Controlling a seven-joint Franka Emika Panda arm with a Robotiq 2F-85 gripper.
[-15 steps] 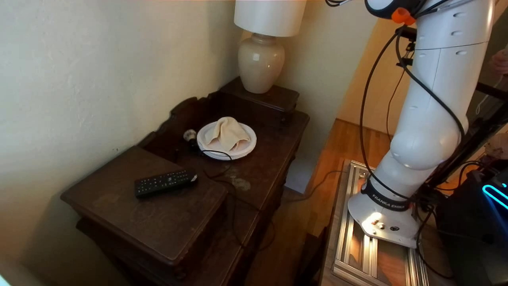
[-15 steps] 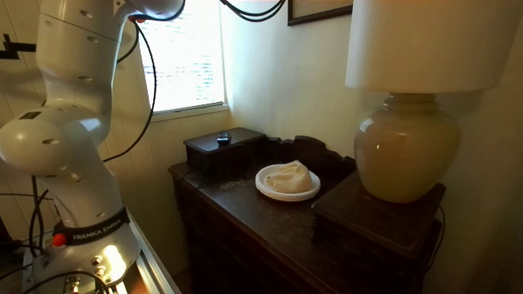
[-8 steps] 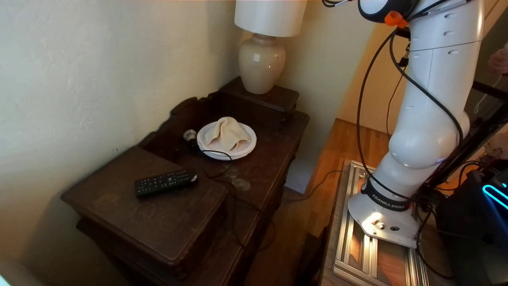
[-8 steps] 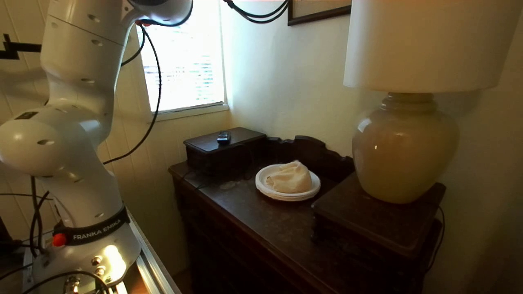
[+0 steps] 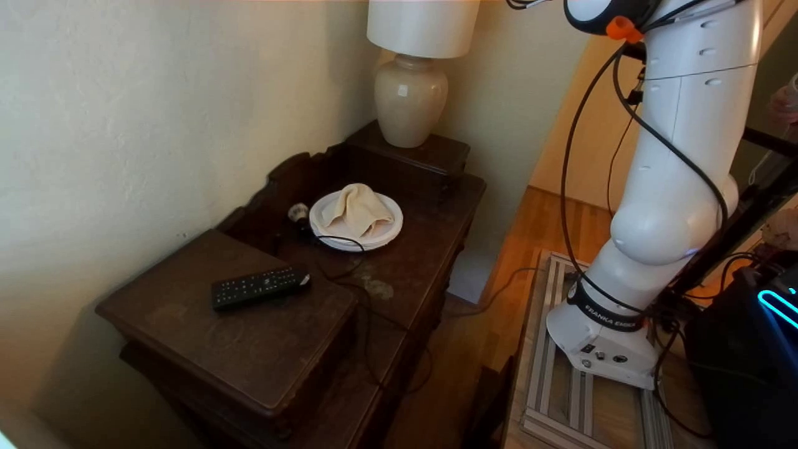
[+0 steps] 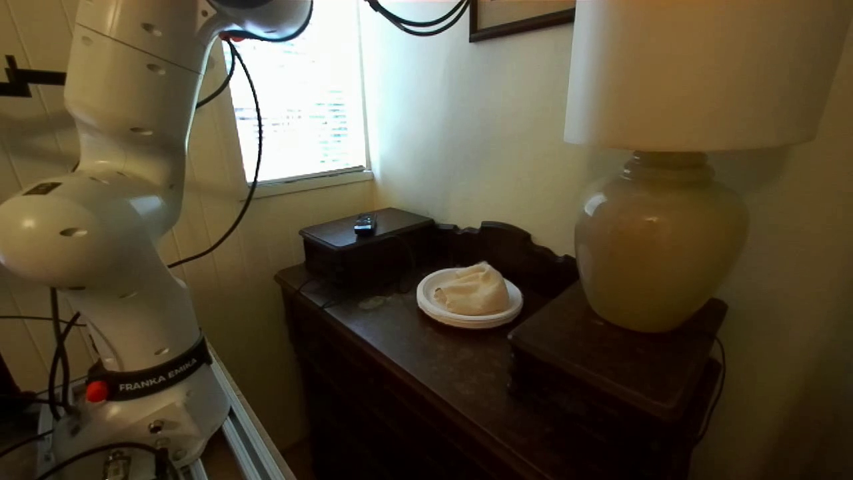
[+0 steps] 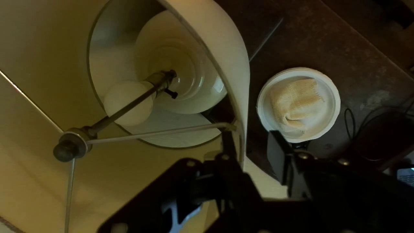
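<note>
The top edge cuts off my arm [image 5: 704,112] in both exterior views. In the wrist view my fingers [image 7: 276,155] are dark and blurred, and I cannot tell whether they touch the lampshade [image 7: 226,48]; the right edge crops the remote [image 7: 406,176].

A band [image 6: 158,377] on the arm [image 6: 123,200] reads "FRANKA EMIKA".

The plate [image 5: 385,236] lies between lamp [image 5: 411,87] and remote [image 5: 260,288].

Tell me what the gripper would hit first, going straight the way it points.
Probably the lampshade: in the wrist view, its rim shows between the fingers of the open gripper, though depth and any contact are unclear.
</note>
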